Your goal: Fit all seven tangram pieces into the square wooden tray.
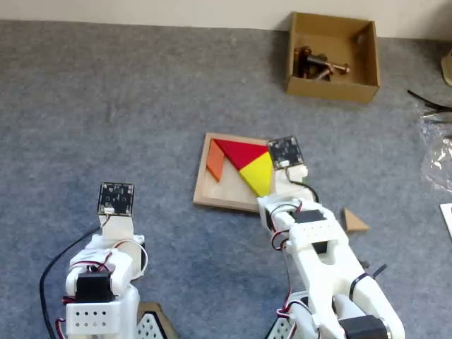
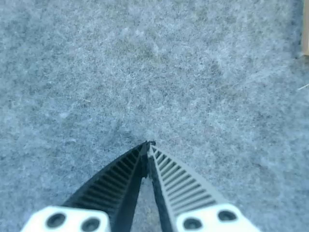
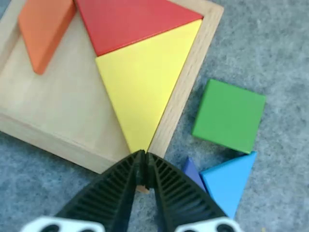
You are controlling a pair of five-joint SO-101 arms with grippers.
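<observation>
High view: we see the square wooden tray lying on the grey carpet. It holds a red triangle, a yellow triangle and an orange parallelogram. The right arm reaches over the tray's near right corner. The left arm stands well apart to the left, over bare carpet. A tan triangle lies on the carpet just right of the right arm, and a cardboard box sits at the far side.

Left wrist view: we find the left gripper pressed together, its tips meeting with nothing between them, above plain carpet.

Right wrist view: we find the right gripper also pressed together and pinching nothing. Its tips sit at the tray's corner rim, right by the sharp point of the yellow triangle; we cannot tell whether they touch the wood. Outside the tray, a green square lies just beside the rim, a blue triangle is near it, and a darker blue piece is partly hidden behind one finger.
</observation>
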